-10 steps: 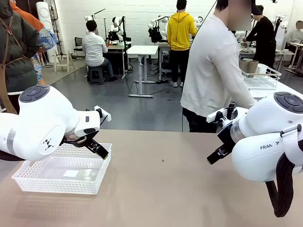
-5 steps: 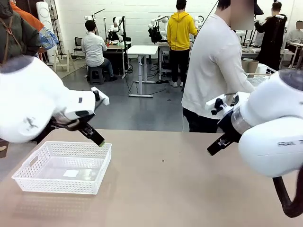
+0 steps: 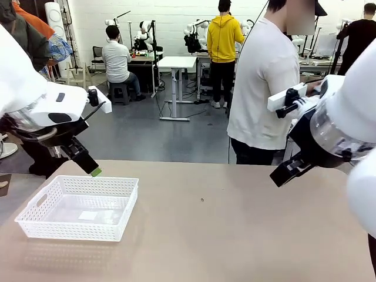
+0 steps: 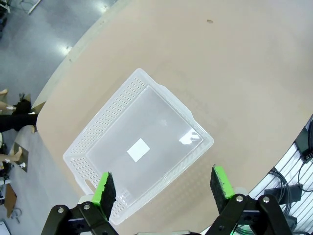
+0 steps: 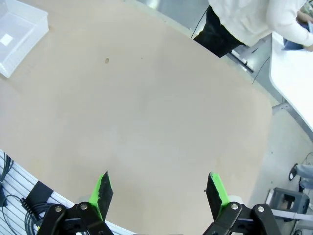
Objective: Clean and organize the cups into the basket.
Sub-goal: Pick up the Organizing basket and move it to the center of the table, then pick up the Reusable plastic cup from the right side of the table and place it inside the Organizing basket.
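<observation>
On the basket (image 4: 105, 115) base lies 1 white label (image 4: 138, 149)

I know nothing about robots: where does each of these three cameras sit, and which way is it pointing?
Front view: fixed between the arms, looking across the table at the person on the far side; left end effector and right end effector show at the sides.
Left wrist view: on that wrist, looking down on the basket; its green-padded fingers rise from the bottom.
Right wrist view: on that wrist, looking down on the table; its fingers rise likewise.
Shared: basket in all three; person in front and right wrist.
</observation>
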`<state>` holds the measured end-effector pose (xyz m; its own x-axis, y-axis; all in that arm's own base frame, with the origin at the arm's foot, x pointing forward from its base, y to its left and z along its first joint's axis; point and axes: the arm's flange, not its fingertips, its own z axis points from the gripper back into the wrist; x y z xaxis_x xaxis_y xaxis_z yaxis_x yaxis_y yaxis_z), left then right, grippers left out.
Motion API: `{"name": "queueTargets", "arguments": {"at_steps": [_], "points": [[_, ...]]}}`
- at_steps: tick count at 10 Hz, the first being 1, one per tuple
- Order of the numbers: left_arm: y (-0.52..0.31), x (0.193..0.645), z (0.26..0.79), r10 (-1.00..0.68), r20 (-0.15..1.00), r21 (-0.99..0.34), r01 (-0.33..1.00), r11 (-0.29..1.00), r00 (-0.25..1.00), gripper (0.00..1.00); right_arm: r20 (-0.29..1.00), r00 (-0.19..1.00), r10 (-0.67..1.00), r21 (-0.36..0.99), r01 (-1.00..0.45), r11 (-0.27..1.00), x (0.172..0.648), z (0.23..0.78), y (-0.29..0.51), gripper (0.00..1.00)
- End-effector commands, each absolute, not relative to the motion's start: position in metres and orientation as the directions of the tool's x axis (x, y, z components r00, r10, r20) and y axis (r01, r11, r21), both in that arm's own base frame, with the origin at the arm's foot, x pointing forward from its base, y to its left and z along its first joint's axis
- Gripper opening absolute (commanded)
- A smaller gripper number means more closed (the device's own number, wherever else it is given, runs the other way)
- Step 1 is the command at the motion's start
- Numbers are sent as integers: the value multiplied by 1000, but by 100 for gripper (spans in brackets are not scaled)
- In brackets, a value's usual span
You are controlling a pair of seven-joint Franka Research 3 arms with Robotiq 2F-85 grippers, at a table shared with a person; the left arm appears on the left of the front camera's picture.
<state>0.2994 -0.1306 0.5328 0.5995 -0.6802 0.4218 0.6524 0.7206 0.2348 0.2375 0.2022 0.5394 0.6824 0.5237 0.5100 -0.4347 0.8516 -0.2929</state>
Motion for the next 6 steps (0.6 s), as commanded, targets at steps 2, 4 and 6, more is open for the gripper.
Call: {"name": "queueTargets", "arguments": {"at_steps": [2,4,6], "points": [[-136,313,521,-672,431,227,649,726,602,100,492,687,534,-264,-467,844,274,518,200,100],[-125,312,533,-581,522,-22,690,723,625,100,597,683,420,62,-562,825,255,547,174,100],[-77,331,546,-249,546,-686,598,414,800,100,643,756,124,601,-599,529,268,545,97,100]]}}
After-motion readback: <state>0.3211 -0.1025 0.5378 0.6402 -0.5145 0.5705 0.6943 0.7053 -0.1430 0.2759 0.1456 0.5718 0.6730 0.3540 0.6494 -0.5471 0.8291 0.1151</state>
